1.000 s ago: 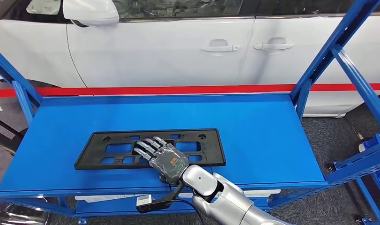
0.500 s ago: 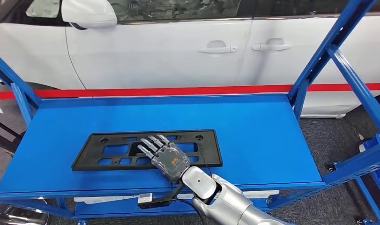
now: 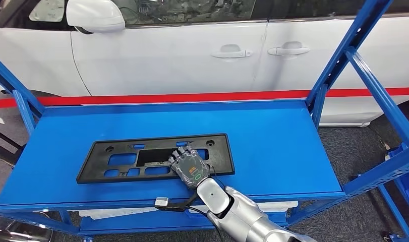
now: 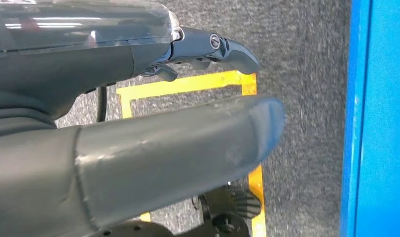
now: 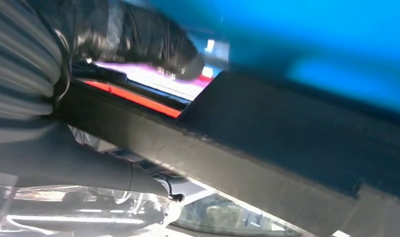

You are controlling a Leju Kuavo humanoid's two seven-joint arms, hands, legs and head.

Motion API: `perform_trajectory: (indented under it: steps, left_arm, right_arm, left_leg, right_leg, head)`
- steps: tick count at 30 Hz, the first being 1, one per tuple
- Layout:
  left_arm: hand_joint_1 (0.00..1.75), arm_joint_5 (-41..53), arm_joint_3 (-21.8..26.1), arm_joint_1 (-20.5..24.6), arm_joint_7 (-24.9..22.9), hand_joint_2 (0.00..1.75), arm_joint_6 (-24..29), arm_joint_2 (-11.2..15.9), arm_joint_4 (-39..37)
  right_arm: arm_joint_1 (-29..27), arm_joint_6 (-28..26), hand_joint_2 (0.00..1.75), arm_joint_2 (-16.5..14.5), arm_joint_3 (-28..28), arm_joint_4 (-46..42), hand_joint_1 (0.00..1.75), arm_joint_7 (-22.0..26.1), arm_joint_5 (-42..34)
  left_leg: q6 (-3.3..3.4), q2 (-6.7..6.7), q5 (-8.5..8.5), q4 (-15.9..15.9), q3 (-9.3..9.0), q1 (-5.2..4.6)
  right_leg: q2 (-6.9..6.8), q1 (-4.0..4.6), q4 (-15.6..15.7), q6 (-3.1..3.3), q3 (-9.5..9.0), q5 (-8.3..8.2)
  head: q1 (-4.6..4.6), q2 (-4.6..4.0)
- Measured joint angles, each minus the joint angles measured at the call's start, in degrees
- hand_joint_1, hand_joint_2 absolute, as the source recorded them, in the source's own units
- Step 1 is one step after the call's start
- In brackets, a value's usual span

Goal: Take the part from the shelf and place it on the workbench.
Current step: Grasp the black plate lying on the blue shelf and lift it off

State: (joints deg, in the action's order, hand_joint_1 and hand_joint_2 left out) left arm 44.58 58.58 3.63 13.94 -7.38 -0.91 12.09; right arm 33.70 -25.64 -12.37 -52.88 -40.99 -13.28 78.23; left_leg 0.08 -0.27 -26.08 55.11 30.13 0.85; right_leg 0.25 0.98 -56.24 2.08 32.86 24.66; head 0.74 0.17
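Note:
The part (image 3: pixel 121 159) is a long flat black plastic plate with several cutouts, lying on the blue shelf (image 3: pixel 278 136). My right hand (image 3: pixel 190 169) is at the part's near edge, right of its middle, with fingers curled down into a cutout. In the right wrist view the black plate (image 5: pixel 286 148) runs between the dark fingers (image 5: pixel 138 44) and the grey thumb (image 5: pixel 64 163), so the hand grips it. My left hand (image 4: pixel 138 143) hangs over the floor with its thumb and fingers apart and nothing in it.
A white car (image 3: pixel 182 50) with a red stripe stands close behind the shelf. Blue uprights (image 3: pixel 343 55) and slanted braces frame the shelf's right and left ends. A small camera unit (image 3: pixel 162 202) is mounted on my right wrist, at the shelf's front edge. Yellow floor tape (image 4: pixel 188 84) lies on grey carpet.
My right hand's fingers went from lying spread flat on the part to curling into its cutout and closing on the near edge. The camera view drifted slightly.

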Motion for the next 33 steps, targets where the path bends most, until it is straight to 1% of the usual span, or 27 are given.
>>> perform_trajectory:
  steps: [1, 2, 3, 5, 6, 7, 8, 9, 11, 12, 13, 14, 16, 17, 18, 20, 21, 22, 23, 24, 25, 26, 27, 28, 31, 32, 33]
  left_arm:
    - [0.00, 0.0, 0.0, 0.0, 0.0, 0.00, -0.1, 0.0, 0.0]
    - [0.00, 0.0, 0.0, 0.0, 0.0, 0.00, -0.1, 0.0, 0.0]
    - [0.00, 0.0, 0.0, 0.0, 0.0, 0.00, -0.2, 0.0, 0.0]
    - [0.00, 0.2, 0.0, 0.0, 0.1, 0.00, -0.4, 0.0, 0.0]
    - [0.00, 0.3, 0.0, 0.0, 0.3, 0.00, -0.5, 0.0, 0.0]
    - [0.00, 0.4, 0.0, -0.1, 0.4, 0.00, -0.6, 0.0, 0.0]
    - [0.00, 0.5, 0.0, -0.1, 0.7, 0.00, -0.7, 0.0, 0.0]
    - [0.00, 0.5, 0.0, -0.1, 0.9, 0.00, -0.9, 0.0, 0.0]
    - [0.00, 0.6, 0.0, -0.1, 1.3, 0.00, -1.1, 0.0, 0.0]
    - [0.00, 0.8, 0.0, -0.1, 1.6, 0.00, -1.2, 0.0, 0.0]
    - [0.00, 0.9, 0.0, -0.1, 2.3, 0.00, -1.4, 0.0, 0.0]
    - [0.00, 1.2, 0.0, -0.1, 3.5, 0.00, -1.6, 0.0, 0.0]
    - [0.00, 1.6, -0.1, -0.1, 6.5, 0.00, -1.9, 0.0, 0.0]
    - [0.00, 1.8, -0.1, -0.1, 7.7, 0.00, -2.0, 0.1, 0.0]
    - [0.00, 2.0, -0.1, -0.1, 8.4, 0.00, -2.0, 0.2, 0.0]
    - [0.00, 2.2, -0.1, -0.2, 8.3, 0.00, -1.8, 0.4, 0.0]
    - [0.00, 2.2, -0.1, -0.3, 7.8, 0.00, -1.6, 0.5, 0.0]
    - [0.00, 2.1, -0.1, -0.4, 7.2, 0.00, -1.4, 0.6, 0.0]
    - [0.00, 2.0, -0.1, -0.5, 6.6, 0.00, -1.2, 0.6, 0.0]
    - [0.00, 1.9, -0.1, -0.5, 6.0, 0.00, -1.1, 0.7, 0.0]
    - [0.00, 1.8, -0.1, -0.5, 5.7, 0.00, -1.0, 0.8, 0.0]
    - [0.00, 1.7, 0.0, -0.5, 5.5, 0.00, -1.0, 0.8, 0.0]
    - [0.00, 1.7, 0.0, -0.4, 5.3, 0.00, -1.0, 0.9, 0.0]
    - [0.00, 1.6, 0.0, -0.3, 4.9, 0.00, -1.1, 0.9, 0.0]
    - [0.00, 0.8, 0.5, -0.4, 1.2, 0.00, -1.3, 0.9, 0.0]
    - [0.00, 0.6, 0.9, -0.4, -0.8, 0.00, -1.0, 0.9, 0.0]
    - [0.00, 0.3, 1.3, -0.3, -3.1, 0.00, -0.5, 0.9, 0.0]
  right_arm:
    - [0.1, 0.0, 1.75, 0.0, 0.4, 0.3, 1.71, 0.0, 0.0]
    - [0.2, 0.0, 1.75, 0.0, 0.7, 0.7, 1.70, 0.1, 0.1]
    - [0.3, -0.1, 1.75, 0.0, 1.1, 0.9, 1.69, 0.1, 0.1]
    - [0.5, -0.1, 1.75, 0.0, 1.7, 1.5, 1.67, 0.2, 0.4]
    - [0.5, -0.1, 1.75, 0.0, 2.0, 1.7, 1.68, 0.2, 0.5]
    - [0.5, -0.1, 1.75, 0.0, 2.2, 1.9, 1.68, 0.2, 0.7]
    - [0.5, -0.2, 1.75, 0.0, 2.5, 2.0, 1.68, 0.3, 0.8]
    - [0.5, -0.2, 1.75, 0.0, 2.7, 2.0, 1.68, 0.3, 0.9]
    - [0.7, -0.3, 1.75, -0.1, 3.1, 2.1, 1.69, 0.3, 0.9]
    - [0.8, -0.4, 1.75, -0.1, 3.2, 2.1, 1.69, 0.4, 0.9]
    - [0.8, -0.5, 1.75, -0.2, 3.4, 2.2, 1.69, 0.4, 0.9]
    - [0.8, -0.6, 1.75, -0.2, 3.6, 2.2, 1.69, 0.5, 0.9]
    - [0.8, -1.1, 1.75, -0.2, 4.2, 2.2, 1.70, 0.8, 0.9]
    - [0.8, -1.3, 1.75, -0.2, 4.5, 2.2, 1.71, 1.0, 0.9]
    - [0.7, -1.4, 1.75, -0.2, 4.8, 2.2, 1.71, 1.2, 0.8]
    - [0.5, -1.7, 1.75, -0.1, 5.3, 2.2, 1.71, 1.7, 0.3]
    - [0.3, -2.0, 1.75, -0.1, 5.7, 2.2, 1.71, 2.4, -0.5]
    - [0.1, -2.6, 1.75, 0.0, 6.2, 2.1, 1.71, 3.4, -1.7]
    - [-0.2, -3.1, 1.75, 0.1, 6.8, 1.8, 1.71, 4.7, -3.3]
    - [-0.4, -3.5, 1.75, 0.3, 7.5, 1.5, 1.71, 6.1, -5.0]
    - [-0.5, -3.7, 1.75, 0.4, 8.2, 1.1, 1.71, 7.3, -6.5]
    - [-0.5, -3.8, 1.75, 0.6, 8.9, 0.7, 1.71, 8.1, -7.5]
    - [-0.6, -3.9, 1.75, 0.8, 9.6, 0.3, 1.71, 8.7, -8.3]
    - [-0.7, -4.0, 1.75, 1.0, 10.3, -0.3, 1.71, 9.7, -9.5]
    - [-1.7, -4.2, 1.75, 2.2, 12.7, -4.0, 1.71, 16.8, -18.2]
    - [-2.1, -3.8, 1.75, 2.9, 13.7, -6.2, 1.71, 20.3, -22.8]
    - [-2.7, -3.1, 1.75, 3.6, 14.6, -8.9, 1.71, 24.0, -28.3]
  left_leg:
    - [0.34, 0.07, 0.26, -0.1, 0.04, 0.12]
    - [0.68, 0.15, 0.50, -0.3, 0.09, 0.28]
    - [0.95, 0.23, 0.71, -0.4, 0.16, 0.43]
    - [1.17, 0.32, 0.86, -0.3, 0.43, 0.45]
    - [1.18, 0.34, 0.91, -0.3, 0.53, 0.48]
    - [1.15, 0.33, 0.94, -0.3, 0.58, 0.54]
    - [1.10, 0.29, 0.96, -0.3, 0.57, 0.61]
    - [1.00, 0.21, 0.97, -0.2, 0.51, 0.68]
    - [0.58, 0.04, 0.95, -0.2, 0.43, 0.72]
    - [0.21, -0.04, 0.97, -0.2, 0.46, 0.72]
    - [-0.21, -0.08, 1.01, -0.2, 0.51, 0.74]
    - [-0.67, -0.12, 1.11, -0.3, 0.51, 0.77]
    - [-1.41, -0.10, 1.07, -0.5, 0.42, 0.92]
    - [-1.61, -0.06, 0.31, 0.3, 0.78, 0.95]
    - [-1.73, -0.02, -1.11, 2.4, 1.71, 0.95]
    - [-1.85, 0.02, -5.19, 9.9, 5.12, 0.97]
    - [-1.96, 0.02, -6.70, 13.7, 6.85, 0.98]
    - [-2.06, 0.02, -7.22, 16.0, 7.88, 0.97]
    - [-2.11, 0.04, -6.59, 16.1, 7.83, 0.98]
    - [-2.13, 0.06, -4.92, 13.8, 6.55, 1.01]
    - [-2.14, 0.10, -2.86, 9.6, 4.39, 1.08]
    - [-2.11, 0.11, -1.43, 5.5, 2.31, 1.06]
    - [-1.88, 0.05, -0.46, 2.4, 0.73, 1.05]
    - [-1.58, -0.01, -0.17, 0.7, -0.03, 1.00]
    - [-0.41, -0.02, 0.02, 0.4, 0.02, 0.85]
    - [-0.03, 0.07, 0.15, 0.4, 0.07, 0.87]
    - [0.33, 0.17, 0.29, 0.4, 0.15, 0.92]
  right_leg:
    - [0.01, -0.06, -0.4, -0.36, 0.21, 0.36]
    - [0.01, -0.14, -1.8, -0.75, 0.75, 1.38]
    - [0.01, -0.31, -4.3, -1.15, 1.81, 3.10]
    - [0.01, -0.83, -12.2, -1.85, 5.20, 7.39]
    - [-0.01, -1.10, -15.7, -2.09, 6.68, 8.73]
    - [-0.03, -1.33, -17.4, -2.27, 7.30, 8.95]
    - [-0.05, -1.53, -16.6, -2.36, 6.72, 8.00]
    - [-0.08, -1.66, -13.6, -2.34, 5.02, 6.18]
    - [-0.14, -1.58, -4.8, -1.87, 0.45, 2.72]
    - [-0.15, -1.39, -1.7, -1.56, -0.99, 1.84]
    - [-0.13, -1.16, -0.1, -1.28, -1.70, 1.55]
    - [-0.08, -0.93, 0.2, -1.04, -1.69, 1.58]
    - [-0.08, -1.01, 0.9, -0.42, -1.90, 1.07]
    - [-0.14, -1.17, 1.4, -0.02, -2.06, 0.74]
    - [-0.21, -1.34, 1.8, 0.30, -2.17, 0.44]
    - [-0.29, -1.31, 1.9, 0.61, -1.97, 0.25]
    - [-0.29, -1.20, 1.7, 0.64, -1.83, 0.26]
    - [-0.28, -1.11, 1.6, 0.65, -1.74, 0.29]
    - [-0.26, -1.06, 1.4, 0.63, -1.68, 0.36]
    - [-0.24, -1.06, 1.1, 0.56, -1.65, 0.48]
    - [-0.20, -1.10, 0.8, 0.43, -1.63, 0.63]
    - [-0.15, -1.00, 0.5, 0.20, -1.58, 0.80]
    - [-0.05, -0.88, 0.3, -0.06, -1.50, 0.93]
    - [0.03, -0.73, 0.2, -0.34, -1.41, 0.95]
    - [0.25, -0.73, 0.0, -1.13, -1.18, 0.89]
    - [0.25, -0.82, -0.8, -1.41, -0.86, 1.51]
    - [0.23, -0.95, -2.7, -1.70, -0.02, 2.86]
  head:
    - [-0.02, 0.00]
    - [-0.02, 0.00]
    - [-0.03, 0.00]
    - [-0.02, 0.00]
    - [-0.03, 0.00]
    - [-0.02, 0.00]
    - [-0.03, 0.00]
    - [-0.03, 0.00]
    - [-0.03, 0.00]
    - [-0.03, 0.00]
    - [-0.03, 0.00]
    - [-0.03, 0.00]
    - [-0.02, 0.00]
    - [-0.02, 0.00]
    - [-0.02, 0.00]
    - [-0.02, 0.00]
    - [-0.02, 0.00]
    - [-0.02, 0.00]
    - [-0.02, 0.00]
    - [-0.02, 0.00]
    - [-0.02, 0.00]
    - [-0.01, 0.00]
    - [-0.02, 0.00]
    - [-0.02, 0.00]
    - [-0.02, 0.00]
    - [-0.03, 0.00]
    - [-0.03, 0.00]
